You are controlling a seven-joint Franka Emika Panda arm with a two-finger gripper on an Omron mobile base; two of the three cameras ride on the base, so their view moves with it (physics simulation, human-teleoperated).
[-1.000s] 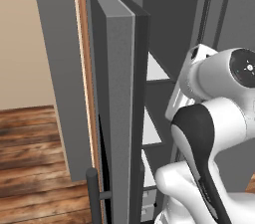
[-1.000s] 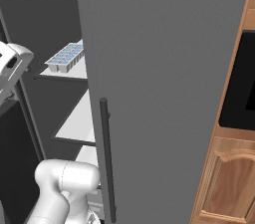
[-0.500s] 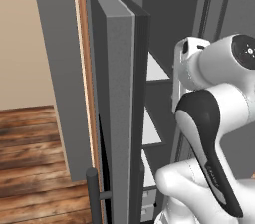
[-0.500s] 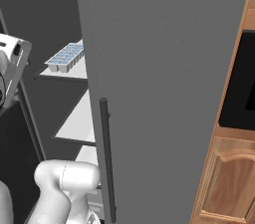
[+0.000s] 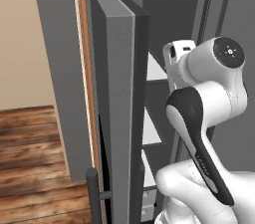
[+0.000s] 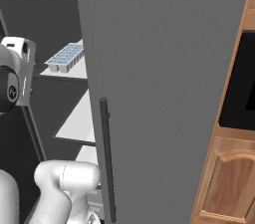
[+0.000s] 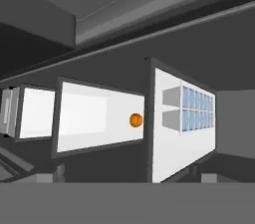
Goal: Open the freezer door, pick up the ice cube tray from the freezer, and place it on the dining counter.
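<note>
Freezer stands open w/ white shelves inside: ice cube tray sits on the upper shelf, and in the hand view a small orange ball lies on the next shelf beside it. Tray is pale grey-white w/ two rows of light blue cells, nothing touching it; fingers are spread wide, holding nothing. Freezer door is swung out at left w/ dark bar handle, wood floor beside it; plain grey door and wood cabinet at right.

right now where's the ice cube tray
The ice cube tray sits on the freezer's upper white shelf in the right base view, left of the closed plain grey door.
</note>
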